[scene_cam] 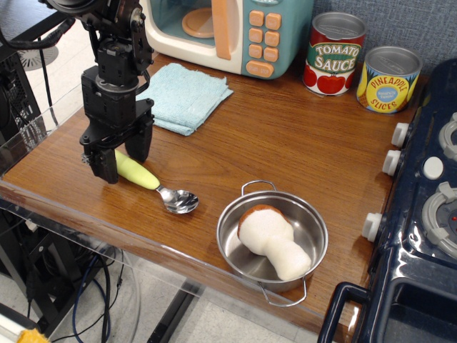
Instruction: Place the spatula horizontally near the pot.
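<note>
Observation.image shows a wooden counter (285, 136) from above and in front. At its left side the black gripper (123, 158) points downward with its two fingers spread apart, straddling the far end of the yellow-green handle of the spatula (153, 183). The jaws stand released, with a gap visible between each finger and the handle; whether either finger brushes the plastic cannot be told. The spatula lies flat on the wood, its handle to the left and its shiny metal bowl to the right, running slightly downward toward the near edge. Its bowl rests just left of the pot (272, 239), close to it but not touching.

The pot sits near the front edge of the counter, one wire loop handle toward the far side and one toward the near side. Inside it lies a white and brown plush item (273, 240).

Farther back, a light blue cloth (183, 95) lies folded just beyond the gripper. A toy microwave (232, 28) stands behind it. To the right are a tomato sauce can (335, 53) and a pineapple slices can (388, 79), side by side. A dark blue toy stove (418, 214) fills the right edge.
</note>
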Robot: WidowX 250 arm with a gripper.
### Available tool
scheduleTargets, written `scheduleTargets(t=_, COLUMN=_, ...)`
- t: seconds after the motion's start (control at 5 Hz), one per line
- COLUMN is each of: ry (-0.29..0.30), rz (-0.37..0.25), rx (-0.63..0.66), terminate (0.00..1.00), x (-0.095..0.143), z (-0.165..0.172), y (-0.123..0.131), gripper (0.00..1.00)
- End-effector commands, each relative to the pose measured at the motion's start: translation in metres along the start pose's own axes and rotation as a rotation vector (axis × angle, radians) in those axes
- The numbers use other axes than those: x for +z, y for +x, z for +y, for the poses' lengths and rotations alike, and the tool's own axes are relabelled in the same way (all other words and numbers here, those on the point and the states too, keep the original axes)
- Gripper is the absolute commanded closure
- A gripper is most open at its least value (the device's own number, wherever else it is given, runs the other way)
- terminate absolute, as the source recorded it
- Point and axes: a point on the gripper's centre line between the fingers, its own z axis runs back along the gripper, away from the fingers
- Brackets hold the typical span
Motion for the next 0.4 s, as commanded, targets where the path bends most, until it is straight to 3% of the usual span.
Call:
scheduleTargets(t=0.0, ry=-0.081, rz=-0.094, rx=-0.031, terminate=0.0, x=0.063, z=-0.004, y=-0.002, gripper=0.0)
scheduleTargets(t=0.2, ry=-0.128, rz=-0.119, rx=-0.044, terminate=0.0, x=0.089, z=-0.004, y=-0.004, gripper=0.0)
